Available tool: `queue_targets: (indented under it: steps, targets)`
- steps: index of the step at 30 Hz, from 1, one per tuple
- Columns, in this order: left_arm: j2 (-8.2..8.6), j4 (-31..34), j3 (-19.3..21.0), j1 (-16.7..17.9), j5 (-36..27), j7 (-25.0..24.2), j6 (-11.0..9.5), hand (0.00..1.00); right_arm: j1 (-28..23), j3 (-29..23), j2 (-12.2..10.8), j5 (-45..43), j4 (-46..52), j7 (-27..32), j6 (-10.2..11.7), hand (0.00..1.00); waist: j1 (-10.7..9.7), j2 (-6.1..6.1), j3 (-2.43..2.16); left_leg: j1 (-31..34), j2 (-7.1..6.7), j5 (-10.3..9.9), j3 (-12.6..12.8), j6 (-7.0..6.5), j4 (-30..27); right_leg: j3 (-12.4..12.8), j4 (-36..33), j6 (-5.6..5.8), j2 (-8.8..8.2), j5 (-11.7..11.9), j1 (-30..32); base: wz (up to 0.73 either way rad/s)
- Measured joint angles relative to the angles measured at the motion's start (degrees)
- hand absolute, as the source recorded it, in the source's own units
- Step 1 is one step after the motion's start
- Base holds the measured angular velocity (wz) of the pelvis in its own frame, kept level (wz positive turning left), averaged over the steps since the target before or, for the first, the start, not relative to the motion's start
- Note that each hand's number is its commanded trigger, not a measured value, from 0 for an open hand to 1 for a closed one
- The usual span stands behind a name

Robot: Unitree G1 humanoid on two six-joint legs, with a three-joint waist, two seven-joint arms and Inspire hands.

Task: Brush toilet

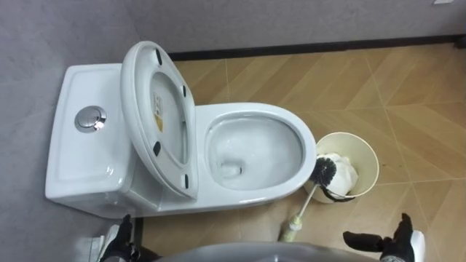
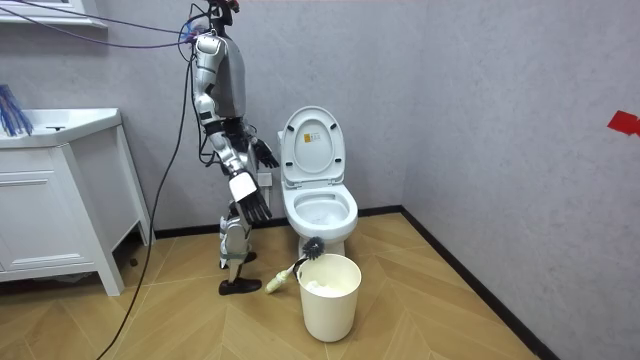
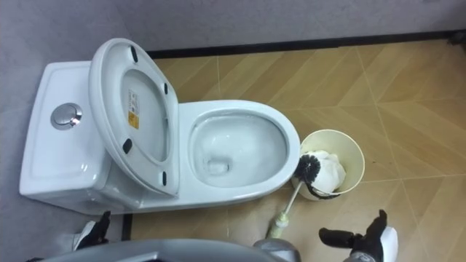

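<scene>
A white toilet (image 1: 285, 122) stands with its seat and lid (image 1: 145, 94) raised, its bowl (image 3: 237, 149) open just ahead of me. The toilet brush (image 1: 325, 171) leans with its black bristle head on the rim of a cream bin (image 1: 370, 161), its white handle slanting down to a yellowish grip (image 1: 290, 230) on the floor. My left hand (image 1: 121, 239) hangs open at the lower left, near the tank's base. My right hand (image 1: 387, 241) is open at the lower right, below the bin and a little right of the brush grip. In the room view I stand upright beside the toilet (image 2: 322, 205).
The bin (image 2: 330, 298) holds crumpled white material. The tank with its round flush button (image 1: 90, 118) backs onto a grey wall with a dark skirting board (image 1: 306, 49). A white vanity cabinet (image 2: 55, 205) stands at the room view's left. Wooden floor lies to my right.
</scene>
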State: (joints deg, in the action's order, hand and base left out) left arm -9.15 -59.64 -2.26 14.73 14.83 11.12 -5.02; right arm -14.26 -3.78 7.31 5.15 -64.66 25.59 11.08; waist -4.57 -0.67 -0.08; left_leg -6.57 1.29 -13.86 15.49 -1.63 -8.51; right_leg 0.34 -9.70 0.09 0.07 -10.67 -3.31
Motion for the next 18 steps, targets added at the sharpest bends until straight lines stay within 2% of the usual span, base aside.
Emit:
queue_targets:
  steps: [2, 4, 6, 12, 18]
  targets:
    - [-0.05, -0.03, 2.18, 0.64, 2.88, -0.62, 2.10, 0.00, -0.16, -0.26, 0.18, 0.60, -4.17, -3.11, -3.29, 0.00, 0.00, 0.02, -0.01, -0.07, -0.04, 0.00, -0.62, 0.00, 0.00, -0.61, 0.07, 0.00, -0.05, 0.00, -0.31, 0.13]
    - [-0.04, -0.01, 2.85, 0.90, 5.08, -0.76, 3.91, 0.00, -0.38, -0.19, 0.26, 0.54, -7.41, -6.39, -5.84, 0.00, -0.01, 0.06, 0.00, -0.65, -0.11, 0.00, -1.41, 0.00, -0.07, -0.96, 0.01, -0.01, -0.02, -0.01, -1.09, 0.12]
    - [-0.02, -0.03, 3.28, 1.21, 6.92, -1.52, 5.95, 0.00, -0.44, -0.15, 0.26, -0.42, -9.87, -10.97, -9.35, 0.00, 0.05, 0.16, 0.09, -1.34, 0.04, -0.03, -1.74, 0.04, -0.06, -1.44, -0.05, -0.01, -0.03, -0.02, -1.96, 0.08]
    - [0.82, -0.04, 3.31, 0.85, 9.15, -2.84, 9.77, 0.00, 0.44, 0.47, 0.25, -3.41, -11.71, -19.87, -14.89, 0.00, 0.13, 0.68, 0.35, -1.86, -0.09, -0.17, -2.00, 0.06, -0.13, -2.06, 0.09, -0.08, -0.27, -0.16, -2.99, 0.01]
    - [2.21, -0.05, 4.44, 1.16, 9.60, -4.00, 11.61, 0.00, 1.25, 1.38, 0.17, -5.43, -11.79, -25.03, -18.94, 0.00, 0.27, 1.21, 0.30, -2.62, -0.27, -0.15, -2.17, 0.03, -0.56, -2.24, 0.02, -0.05, -0.48, -0.63, -3.55, 0.01]
